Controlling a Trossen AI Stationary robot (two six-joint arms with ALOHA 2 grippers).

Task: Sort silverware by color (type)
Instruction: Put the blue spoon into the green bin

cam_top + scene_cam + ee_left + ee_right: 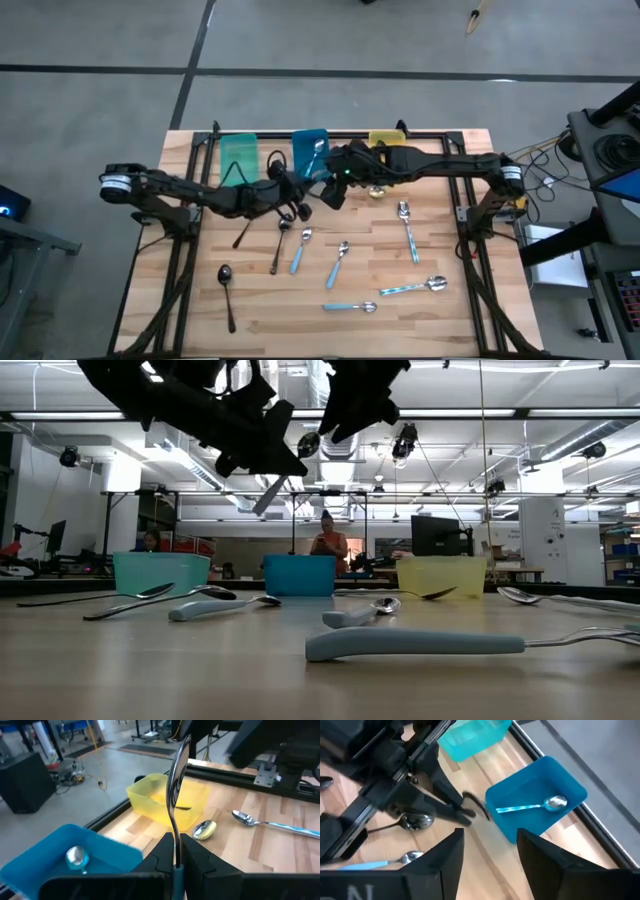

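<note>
The held spoon (176, 795), dark along its thin shaft, stands upright in the left gripper (175, 851), whose fingers are clenched around its middle; the handle colour is hard to judge. In the high view this gripper hangs over the table's centre-rear, at about 6 o'clock from the blue bin (309, 152). One blue-handled spoon (532, 806) already lies inside that bin. The right gripper (487, 851) hangs over the bin's near edge with its fingers released and nothing between them. The teal bin (238, 153) sits at 9 o'clock from the blue one, the yellow bin (386, 138) at 3 o'clock. Several more spoons lie loose on the wooden table (460, 310), among them a dark spoon (226, 290) at 7 o'clock from table centre.

Risks: both grippers crowd the same bin, so a collision is likely if either advances. The narrow pinch may let the spoon pivot or slip.

No legible brand or label is visible.
</note>
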